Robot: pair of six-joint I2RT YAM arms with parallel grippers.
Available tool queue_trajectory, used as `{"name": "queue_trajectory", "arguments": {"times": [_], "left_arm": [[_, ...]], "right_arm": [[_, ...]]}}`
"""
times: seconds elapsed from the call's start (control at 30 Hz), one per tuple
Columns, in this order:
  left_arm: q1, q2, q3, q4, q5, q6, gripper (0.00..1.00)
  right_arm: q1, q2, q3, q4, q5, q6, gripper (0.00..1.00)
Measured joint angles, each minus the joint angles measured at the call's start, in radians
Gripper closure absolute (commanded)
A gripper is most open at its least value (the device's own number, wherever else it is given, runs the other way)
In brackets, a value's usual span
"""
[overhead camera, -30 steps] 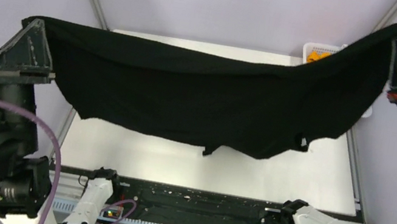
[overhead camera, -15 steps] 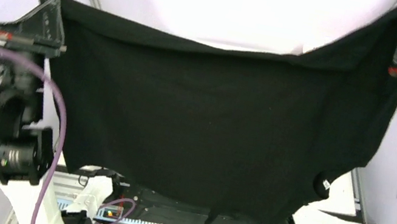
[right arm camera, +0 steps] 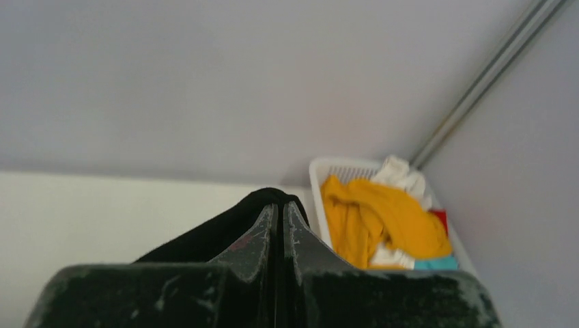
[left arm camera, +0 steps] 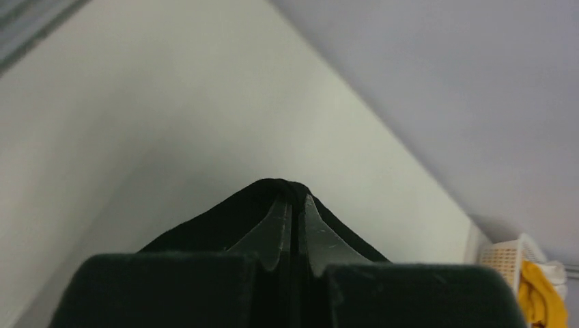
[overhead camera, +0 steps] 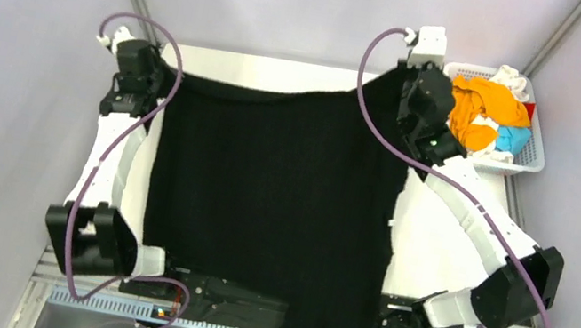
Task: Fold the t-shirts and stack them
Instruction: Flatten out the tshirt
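One shirt is in play. The black t-shirt [overhead camera: 270, 206] hung a second ago as a raised curtain between the two lifted arms; it now lies spread on the table [overhead camera: 453, 247]. My judgement is that the lay-out step is nearly done, and folding can start once the corners are released. At the table's near edge the hem overshoots and droops off, its lowest point slightly right of the table's centre. Over mid table the body lies broad and mostly flat, dull black with few wrinkles visible. Its right side edge runs uneven, with a small pale tag showing, and I cannot make out the sleeves. Along the table's far edge the top of the shirt sags in a shallow curve. The left gripper [left arm camera: 292, 205] is at the table's far left, fingers pressed together on a black fold. The right gripper [right arm camera: 280, 208] is towards the table's far right, pinching the cloth likewise. At the table's far right corner the basket [overhead camera: 532, 157] holds an orange shirt [overhead camera: 482, 108], white shirt [overhead camera: 511, 77], light blue shirt [overhead camera: 510, 135] and red shirt [right arm camera: 440, 220], all bundled and unfolded.
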Motion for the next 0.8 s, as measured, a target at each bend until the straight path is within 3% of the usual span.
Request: {"name": "queue_trajectory", "arguments": {"times": [0.2,0.43,0.8], "left_arm": [[-0.001,0.226,-0.086,0.027,0.004,-0.014,1.00],[-0.001,0.488,0.000,0.046,0.051,-0.012,1.00],[-0.001,0.671,0.230,0.047,0.092,-0.007,1.00]], "right_arm": [[-0.073,0.051,-0.235,0.030,-0.027,0.213,1.00],[-0.116,0.218,-0.232,0.056,-0.064,0.352,1.00],[-0.169,0.402,-0.113,0.060,-0.101,0.451,1.00]]}}
